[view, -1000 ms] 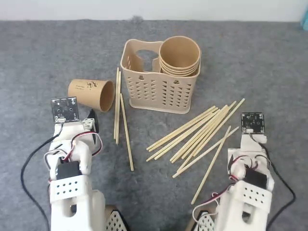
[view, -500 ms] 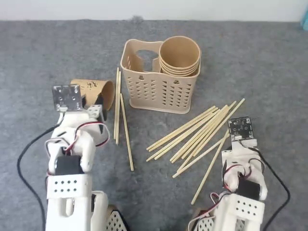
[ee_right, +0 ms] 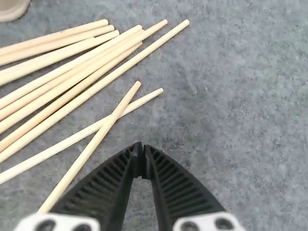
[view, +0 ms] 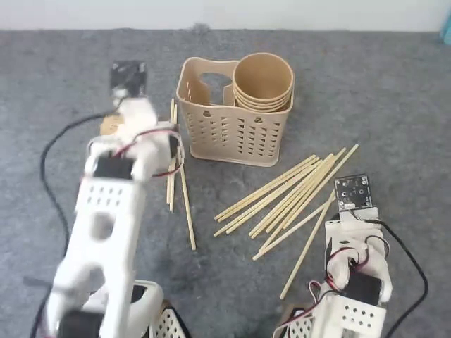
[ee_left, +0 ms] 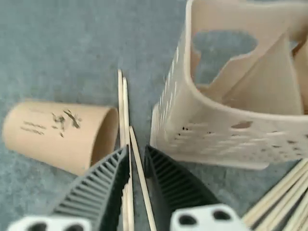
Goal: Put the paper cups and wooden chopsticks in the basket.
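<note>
while 1 cup (ee_left: 57,134) lies sideways, 1 basket (ee_left: 216,132) stands.

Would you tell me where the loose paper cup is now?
In the left wrist view, the loose paper cup lies on its side beyond the left gripper, on the left arm's side of the basket, chopsticks between them.

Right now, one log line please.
left end effector: open, over chopsticks beside fallen cup | right end effector: shut, near chopstick pile | basket: stacked cups inside
</note>
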Robot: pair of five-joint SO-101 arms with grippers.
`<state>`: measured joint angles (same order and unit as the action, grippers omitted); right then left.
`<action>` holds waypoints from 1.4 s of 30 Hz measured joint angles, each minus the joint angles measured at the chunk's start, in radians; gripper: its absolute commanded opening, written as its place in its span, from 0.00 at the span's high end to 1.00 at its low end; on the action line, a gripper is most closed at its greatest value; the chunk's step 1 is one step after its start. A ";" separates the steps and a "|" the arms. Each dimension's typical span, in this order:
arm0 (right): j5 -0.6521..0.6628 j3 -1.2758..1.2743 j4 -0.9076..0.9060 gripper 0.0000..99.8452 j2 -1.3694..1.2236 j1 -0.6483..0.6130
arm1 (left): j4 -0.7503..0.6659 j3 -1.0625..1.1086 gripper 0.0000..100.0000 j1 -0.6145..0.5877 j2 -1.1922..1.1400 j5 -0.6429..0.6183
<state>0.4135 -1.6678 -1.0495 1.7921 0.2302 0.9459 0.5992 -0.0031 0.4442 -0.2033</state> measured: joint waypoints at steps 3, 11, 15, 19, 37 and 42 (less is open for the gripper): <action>0.000 0.000 0.000 0.99 0.000 0.000 | 0.035 -0.086 0.95 0.015 -0.152 -0.005; 0.000 0.000 0.000 0.99 0.000 0.000 | 0.015 -0.132 0.95 0.005 -0.365 -0.003; 0.000 0.000 0.000 0.99 0.000 0.000 | -0.029 -0.132 0.95 -0.066 -0.410 -0.003; 0.000 0.000 0.000 0.99 0.000 0.000 | -0.115 -0.132 0.95 -0.161 -0.440 -0.003; 0.000 0.000 -0.002 0.99 0.000 0.000 | -0.390 -0.423 0.95 -0.491 -0.641 -0.002; 0.000 0.000 -0.002 0.99 0.000 0.000 | -0.288 -0.612 0.95 -0.523 -0.772 0.035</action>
<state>0.4135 -1.6678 -1.0510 1.7921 0.2302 0.6575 -0.0130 -0.5263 -0.3276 -0.1680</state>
